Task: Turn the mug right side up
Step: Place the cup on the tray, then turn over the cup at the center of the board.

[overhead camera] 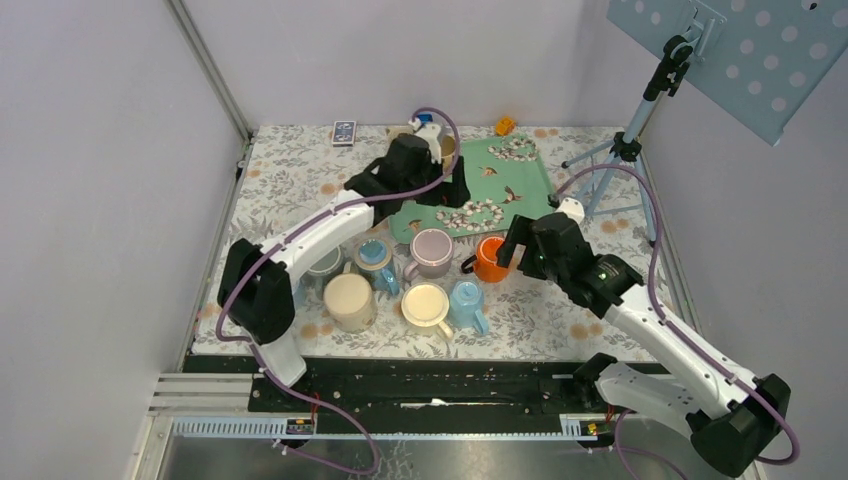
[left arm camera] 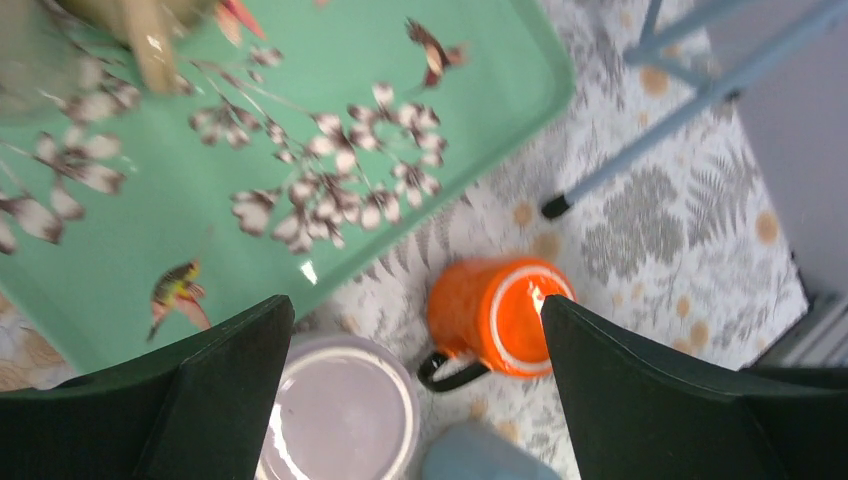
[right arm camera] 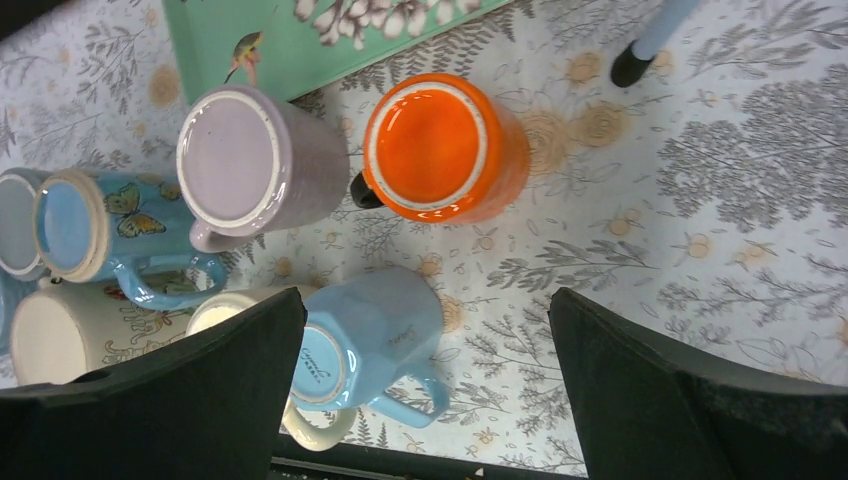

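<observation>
A fern-patterned table (overhead camera: 290,190) fills mid-frame. A green tray (overhead camera: 525,185) lies upper centre; an orange mug (overhead camera: 492,258) and other mugs (overhead camera: 425,303) stand below it

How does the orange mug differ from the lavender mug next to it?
The orange mug is bright orange; the lavender mug is pale purple. The orange mug's handle is black, the lavender mug's matches its body. Both stand upside down, bases up, on the tablecloth.
</observation>
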Robot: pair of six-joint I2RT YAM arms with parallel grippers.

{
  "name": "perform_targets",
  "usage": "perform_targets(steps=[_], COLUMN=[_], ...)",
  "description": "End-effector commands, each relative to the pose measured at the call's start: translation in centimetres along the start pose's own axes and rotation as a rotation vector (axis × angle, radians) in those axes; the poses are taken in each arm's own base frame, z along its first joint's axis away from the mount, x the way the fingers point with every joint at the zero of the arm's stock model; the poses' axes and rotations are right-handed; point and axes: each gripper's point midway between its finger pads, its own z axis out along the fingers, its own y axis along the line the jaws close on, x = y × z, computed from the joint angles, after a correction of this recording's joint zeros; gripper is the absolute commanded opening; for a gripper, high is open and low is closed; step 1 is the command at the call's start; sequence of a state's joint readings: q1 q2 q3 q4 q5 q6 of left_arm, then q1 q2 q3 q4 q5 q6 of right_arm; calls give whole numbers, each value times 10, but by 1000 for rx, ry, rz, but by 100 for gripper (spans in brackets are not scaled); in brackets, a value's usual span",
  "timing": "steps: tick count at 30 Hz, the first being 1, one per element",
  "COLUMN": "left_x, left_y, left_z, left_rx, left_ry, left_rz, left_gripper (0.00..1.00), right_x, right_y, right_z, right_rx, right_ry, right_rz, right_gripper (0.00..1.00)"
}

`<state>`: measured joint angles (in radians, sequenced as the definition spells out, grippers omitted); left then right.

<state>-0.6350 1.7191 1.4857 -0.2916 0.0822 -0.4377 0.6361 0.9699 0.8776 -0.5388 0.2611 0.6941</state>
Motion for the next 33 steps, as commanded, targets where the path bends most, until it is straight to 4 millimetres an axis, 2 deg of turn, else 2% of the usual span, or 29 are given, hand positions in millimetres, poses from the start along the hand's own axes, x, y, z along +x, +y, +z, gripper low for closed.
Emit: perform_targets(steps=[1,7,11,16,22,33], left_x=[32,74,96,115,142,164], left_y=[-36,-59,-62,-60,-59,-54], left_z=[-3,8,15,16,20,48], left_rx=[117,135,149,162,215,224], left_ry=[106,218,289,361,457,514], left_rz=[132,260,339,425,504,555], left_gripper=[99,99,99,97,91,68], right_x=[-22,-50,-63,-73,-80,-80], right_y=[-19,-31,-31,-28,-26,-21], right_z=[-24,-60,-78,-93,-98,-97], right_rx=[71,62,25,-23,-31,-43], right_ry=[-118,-271,-344,-399,-421,-411], right_rz=[30,52,64,67,58,35], right_gripper=[100,100,100,100,100,100])
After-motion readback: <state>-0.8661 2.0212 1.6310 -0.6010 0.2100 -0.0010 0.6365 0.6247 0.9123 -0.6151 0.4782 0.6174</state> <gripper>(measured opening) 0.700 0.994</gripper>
